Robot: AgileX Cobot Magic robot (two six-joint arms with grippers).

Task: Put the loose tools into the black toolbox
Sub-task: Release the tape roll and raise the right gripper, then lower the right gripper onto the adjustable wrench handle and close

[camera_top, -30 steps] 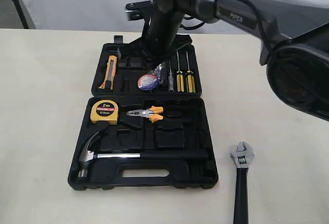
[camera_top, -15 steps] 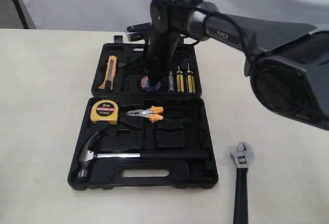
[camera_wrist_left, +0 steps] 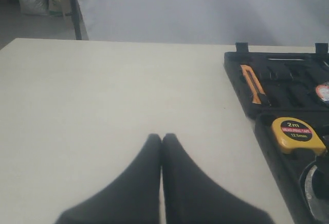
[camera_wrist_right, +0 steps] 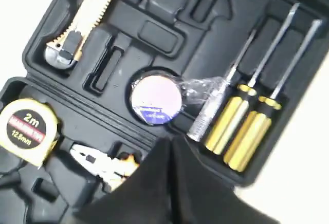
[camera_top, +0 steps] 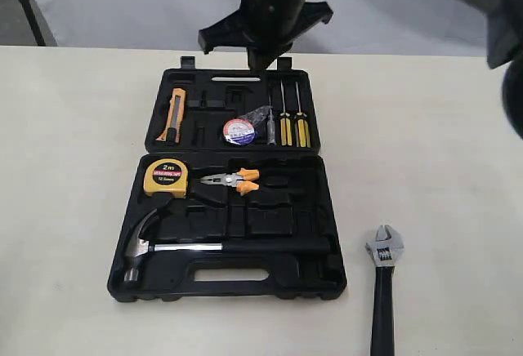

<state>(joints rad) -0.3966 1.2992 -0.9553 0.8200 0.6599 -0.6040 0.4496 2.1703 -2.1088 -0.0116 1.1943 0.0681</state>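
Black fingers of the right hand (camera_wrist_right: 172, 144) are pressed together on nothing, and it has risen clear of the black toolbox (camera_top: 310, 287), leaving the plastic-wrapped tape roll (camera_top: 239, 131) seated in the far half, at 9 o'clock of the screwdrivers (camera_top: 288, 126). The left hand (camera_wrist_left: 162, 141), likewise closed and empty, hangs over bare tabletop (camera_wrist_left: 77, 106). With the claw hammer (camera_top: 163, 246) lying in the near half, I judge only the adjustable wrench (camera_top: 382, 282) remains, loose at 4 o'clock of the case.
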